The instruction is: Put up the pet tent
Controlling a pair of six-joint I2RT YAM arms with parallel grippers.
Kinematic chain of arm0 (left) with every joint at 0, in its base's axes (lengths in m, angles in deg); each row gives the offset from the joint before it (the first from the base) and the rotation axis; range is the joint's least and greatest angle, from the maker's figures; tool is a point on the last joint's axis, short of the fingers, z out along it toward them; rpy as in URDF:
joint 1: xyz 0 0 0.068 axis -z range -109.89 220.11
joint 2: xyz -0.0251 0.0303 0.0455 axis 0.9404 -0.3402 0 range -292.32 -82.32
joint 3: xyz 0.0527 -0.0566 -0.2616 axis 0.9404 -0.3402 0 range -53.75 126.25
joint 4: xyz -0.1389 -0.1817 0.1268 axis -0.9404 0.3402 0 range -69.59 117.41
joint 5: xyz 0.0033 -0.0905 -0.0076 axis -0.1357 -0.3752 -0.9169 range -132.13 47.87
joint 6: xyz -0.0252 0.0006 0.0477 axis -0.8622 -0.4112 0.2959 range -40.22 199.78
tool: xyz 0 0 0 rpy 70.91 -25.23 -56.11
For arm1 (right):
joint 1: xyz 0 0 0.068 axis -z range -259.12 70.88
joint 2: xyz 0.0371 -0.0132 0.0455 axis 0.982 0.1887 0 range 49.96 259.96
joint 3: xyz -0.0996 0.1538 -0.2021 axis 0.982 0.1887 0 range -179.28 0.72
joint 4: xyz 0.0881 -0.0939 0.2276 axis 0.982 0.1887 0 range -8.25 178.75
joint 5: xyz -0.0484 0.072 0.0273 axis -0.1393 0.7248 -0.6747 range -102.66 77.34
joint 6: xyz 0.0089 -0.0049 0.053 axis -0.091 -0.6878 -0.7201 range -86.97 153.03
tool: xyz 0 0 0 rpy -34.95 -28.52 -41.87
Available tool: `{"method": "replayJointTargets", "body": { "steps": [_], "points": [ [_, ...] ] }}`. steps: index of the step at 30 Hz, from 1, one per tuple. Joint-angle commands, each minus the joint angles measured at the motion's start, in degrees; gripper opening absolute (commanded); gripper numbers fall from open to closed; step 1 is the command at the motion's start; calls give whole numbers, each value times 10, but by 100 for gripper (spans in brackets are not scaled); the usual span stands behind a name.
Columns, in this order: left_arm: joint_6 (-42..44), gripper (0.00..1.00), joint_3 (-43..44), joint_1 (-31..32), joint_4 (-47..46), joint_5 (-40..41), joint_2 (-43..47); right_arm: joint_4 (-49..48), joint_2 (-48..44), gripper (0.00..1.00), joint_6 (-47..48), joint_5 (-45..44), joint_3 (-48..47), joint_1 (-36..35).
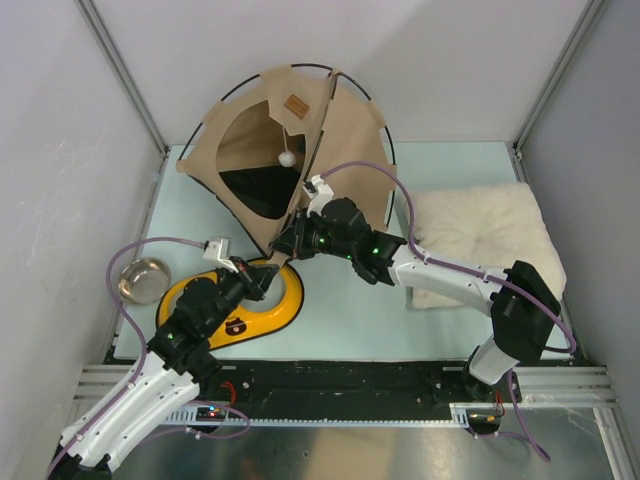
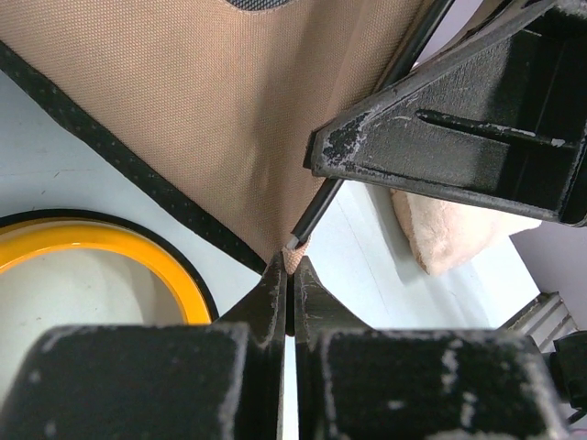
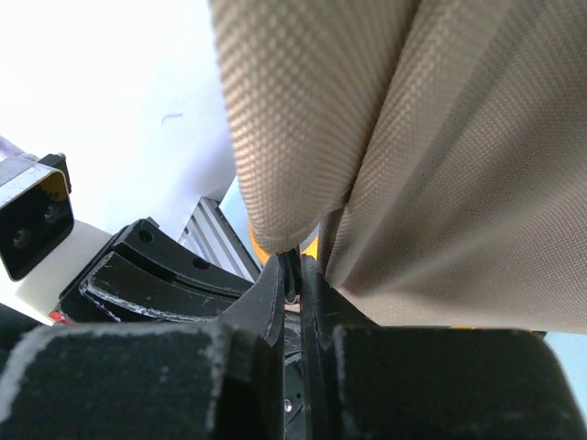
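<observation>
Pale green counter [image 1: 340, 320] carries the pet tent [image 1: 300, 130] at its back centre in the overhead view; the left claw [image 1: 265, 278] and right claw [image 1: 283, 246] meet at its near corner. Left wrist: the left claw [image 2: 288, 275] is clenched on the fabric tip, the pole [image 2: 316, 209] end just beside it; so thin a pinch may slip. Right wrist: the right claw [image 3: 292, 275] is clenched on the tent's black pole; a hard pull may topple it.

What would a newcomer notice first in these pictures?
The tan tent stands at the back of the table. Both grippers meet at its front corner: the left gripper pinches the fabric tip, the right gripper clamps a black pole. A yellow feeder lies beside them.
</observation>
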Motion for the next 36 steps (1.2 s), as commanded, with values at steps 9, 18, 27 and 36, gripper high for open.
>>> {"method": "replayJointTargets", "body": {
  "steps": [9,18,27,36],
  "points": [
    [9,0,-10,11,151,2,-20,-57,-50,0,73,-155,18,59],
    [11,0,-11,11,152,3,-24,-53,-56,0,93,-155,35,56],
    [11,0,-4,11,154,17,-39,-52,-54,0,126,-161,50,44],
    [28,0,13,11,155,22,-63,-72,-53,0,159,-167,78,29]
  ]
}}
